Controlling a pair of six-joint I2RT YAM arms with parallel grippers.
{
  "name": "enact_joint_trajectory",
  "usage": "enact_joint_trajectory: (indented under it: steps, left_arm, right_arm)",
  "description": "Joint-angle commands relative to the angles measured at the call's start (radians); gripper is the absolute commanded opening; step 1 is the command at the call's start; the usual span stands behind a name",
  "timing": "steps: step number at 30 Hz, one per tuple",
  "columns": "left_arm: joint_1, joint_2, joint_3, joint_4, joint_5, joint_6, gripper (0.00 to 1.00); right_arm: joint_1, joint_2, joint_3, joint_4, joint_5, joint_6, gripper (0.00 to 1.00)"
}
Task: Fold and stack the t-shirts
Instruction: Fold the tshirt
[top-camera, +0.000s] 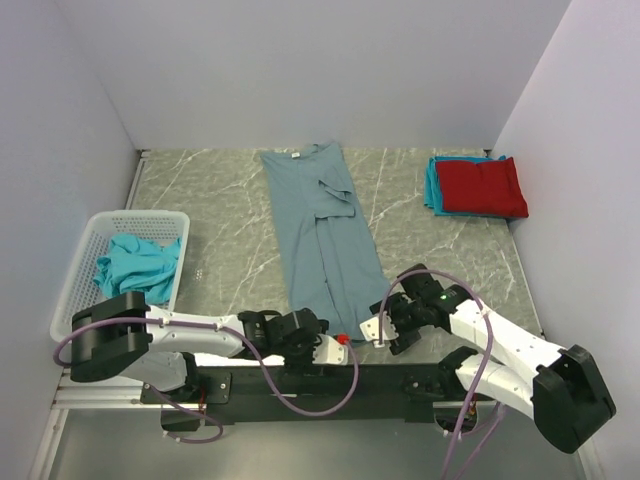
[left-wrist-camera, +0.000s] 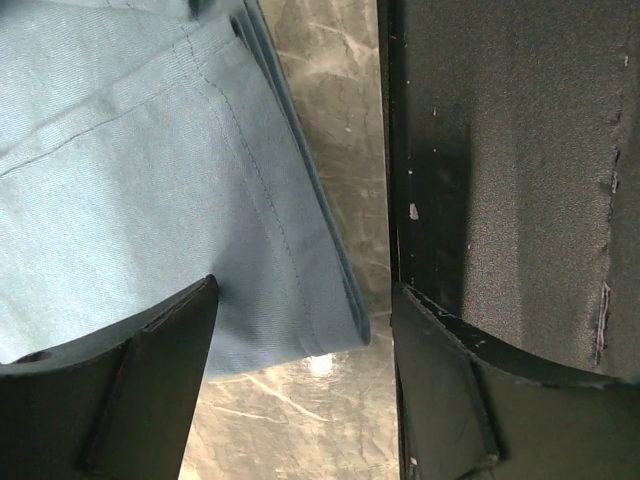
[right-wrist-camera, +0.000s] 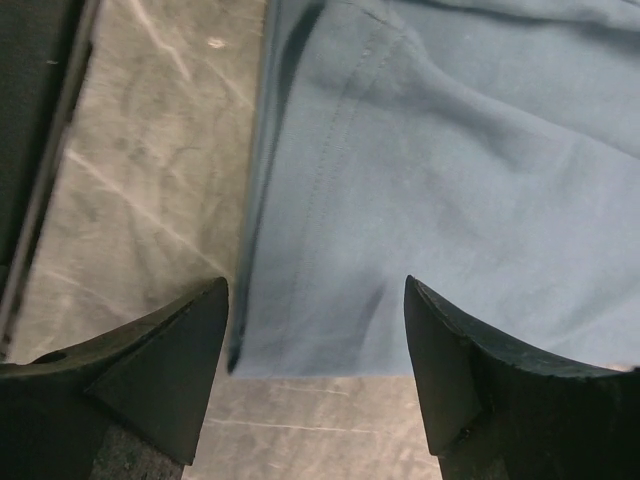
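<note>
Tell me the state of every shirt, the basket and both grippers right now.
blue-grey t-shirt: folded into a long strip, flat on the table.
red t-shirt: folded, stacked on the folded teal t-shirt.
crumpled teal t-shirt: unfolded, in the basket.
basket: upright.
left gripper: open at the strip's near hem.
right gripper: open at the near hem.

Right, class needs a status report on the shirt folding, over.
Left claw, right claw open at near hem. Blue-grey t-shirt flat, folded lengthwise. Nothing in the way.
</note>
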Motion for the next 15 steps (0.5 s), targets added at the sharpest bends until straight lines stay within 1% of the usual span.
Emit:
enact_joint_trajectory:
  steps: [1,2,3,4,5,7,8,9,11,12,14,15]
  left_arm:
    - [-0.02,0.041,-0.018,0.04,-0.1,0.015,0.74]
    - [-0.024,0.042,-0.024,0.038,-0.124,0.014,0.67]
    - [-0.027,0.048,-0.024,0.037,-0.132,0.012,0.63]
    - [-0.027,0.048,-0.024,0.035,-0.14,0.012,0.53]
    - [-0.027,0.05,-0.027,0.035,-0.16,0.011,0.48]
    - [-0.027,0.048,-0.033,0.049,-0.177,0.011,0.44]
    - [-0.027,0.05,-0.037,0.054,-0.186,0.012,0.38]
    - [-0.027,0.055,-0.037,0.058,-0.204,0.011,0.36]
    - [-0.029,0.062,-0.037,0.072,-0.227,0.011,0.33]
    - [-0.029,0.073,-0.036,0.072,-0.238,0.012,0.31]
    - [-0.026,0.082,-0.031,0.077,-0.25,0.009,0.24]
    - [-0.026,0.085,-0.03,0.08,-0.255,0.009,0.22]
  right_arm:
    - [0.026,-0.008,-0.019,0.052,0.056,0.005,0.77]
    - [0.029,-0.006,-0.022,0.055,0.063,0.0,0.77]
    - [0.033,-0.005,-0.025,0.06,0.077,-0.003,0.76]
    - [0.043,0.0,-0.031,0.072,0.085,-0.002,0.76]
    - [0.048,0.002,-0.034,0.078,0.091,-0.003,0.75]
    - [0.06,0.008,-0.042,0.094,0.109,-0.003,0.73]
    - [0.074,0.012,-0.045,0.1,0.116,-0.002,0.73]
    - [0.077,0.014,-0.048,0.103,0.122,0.0,0.71]
    - [0.088,0.021,-0.054,0.123,0.137,0.011,0.67]
    - [0.098,0.025,-0.059,0.127,0.143,0.015,0.61]
    - [0.106,0.032,-0.057,0.135,0.151,0.031,0.51]
    - [0.105,0.032,-0.056,0.137,0.151,0.035,0.38]
